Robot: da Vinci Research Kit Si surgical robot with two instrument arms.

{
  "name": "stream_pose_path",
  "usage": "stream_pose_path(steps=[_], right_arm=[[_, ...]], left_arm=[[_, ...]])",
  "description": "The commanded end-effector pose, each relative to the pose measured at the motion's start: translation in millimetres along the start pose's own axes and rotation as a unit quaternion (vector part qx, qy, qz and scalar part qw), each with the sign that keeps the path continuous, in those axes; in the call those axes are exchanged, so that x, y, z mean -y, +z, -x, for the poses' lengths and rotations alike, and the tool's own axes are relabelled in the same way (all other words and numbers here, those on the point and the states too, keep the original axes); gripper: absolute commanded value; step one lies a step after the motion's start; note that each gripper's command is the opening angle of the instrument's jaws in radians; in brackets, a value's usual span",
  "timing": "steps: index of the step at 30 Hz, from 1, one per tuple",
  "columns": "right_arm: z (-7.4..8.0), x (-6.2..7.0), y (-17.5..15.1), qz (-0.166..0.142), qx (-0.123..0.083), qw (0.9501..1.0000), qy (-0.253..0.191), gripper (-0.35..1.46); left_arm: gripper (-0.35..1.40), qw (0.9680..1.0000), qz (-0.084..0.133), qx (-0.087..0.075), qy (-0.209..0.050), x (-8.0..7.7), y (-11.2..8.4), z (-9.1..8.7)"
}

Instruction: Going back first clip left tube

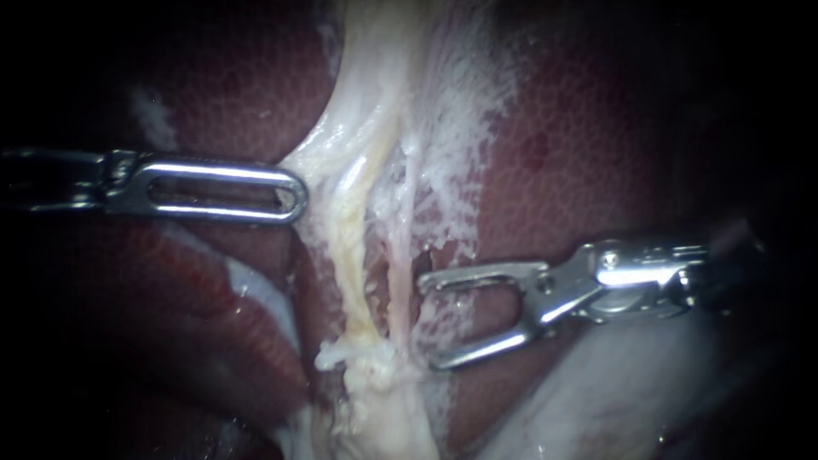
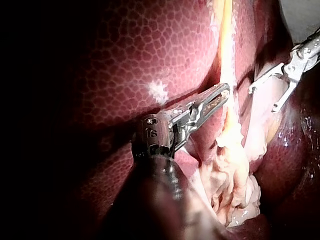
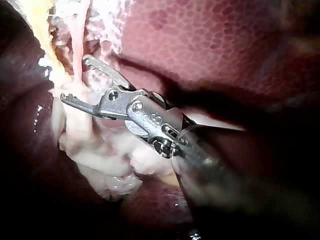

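In the endoscope view, the left instrument [image 1: 291, 192] is being held level, its jaws closed together and, it seems, clamped on the edge of the pale tissue [image 1: 328, 145], which is being tented sideways so that the tubes are being stretched and exposed over the liver [image 1: 588, 128]. The yellowish left tube [image 1: 345, 255] is lying just beside that grip; no clip can be made out on it. The right instrument [image 1: 429, 324] is being held with jaws wide apart and empty, just beside the pinkish tube [image 1: 396, 273], as suits a withdrawal

In the left wrist view, the left instrument [image 2: 222, 92] is being pressed against tissue beside the left tube [image 2: 226, 30], the bite itself being hidden; the right instrument [image 2: 262, 100] is standing open beyond

In the right wrist view, the right instrument [image 3: 74, 78] is gaping over lumpy pale tissue, the left tube [image 3: 42, 20] being cut off at the edge
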Motion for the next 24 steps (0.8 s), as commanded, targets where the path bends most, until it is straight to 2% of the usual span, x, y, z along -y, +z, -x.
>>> stream_pose_path(steps=[1,5,10,24], right_arm=[[-0.4,-0.1,-0.7,0.002,0.0,1.0,-0.003,0.6],[-2.3,-0.2,-3.3,0.012,-0.002,0.9998,-0.015,0.6],[-3.7,-0.3,-4.9,0.021,-0.013,0.9994,-0.025,0.6],[-3.8,-0.3,-5.3,0.02,-0.013,0.9992,-0.031,0.6]], left_arm=[[-0.35,1.0,0.0,0.0,0.0,0.0,0.0,0.0],[-0.35,1.0,0.0,0.0,-0.003,0.0,0.0,-0.1],[-0.35,1.0,0.0,0.0,-0.003,0.0,0.1,-0.1],[-0.35,1.0,0.002,0.001,-0.001,-0.4,0.8,-0.7]])
